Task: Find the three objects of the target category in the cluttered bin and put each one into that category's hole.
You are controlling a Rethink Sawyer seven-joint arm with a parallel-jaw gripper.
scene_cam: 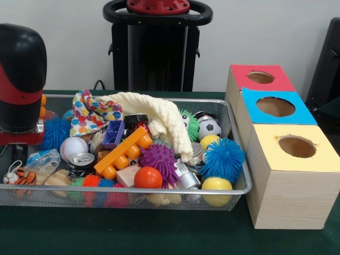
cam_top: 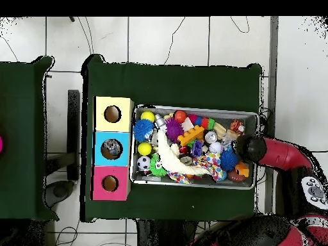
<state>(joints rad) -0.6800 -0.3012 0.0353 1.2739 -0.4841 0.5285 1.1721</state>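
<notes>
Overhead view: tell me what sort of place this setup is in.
Probably a robotics lab or test room. A green-covered table stands on a pale tiled floor with loose cables, holding a wire mesh bin of jumbled toys and three colour-topped wooden boxes with holes, tended by a red and black robot arm.

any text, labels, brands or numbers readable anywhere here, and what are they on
No text can be read in either view.
Can in the bin: no readable label on its top or side.
Patterned cloth: coloured dots only, no words.
Boxes, red, blue and yellow: plain coloured tops with holes, no labels.
Arm: no marking shows.
</notes>
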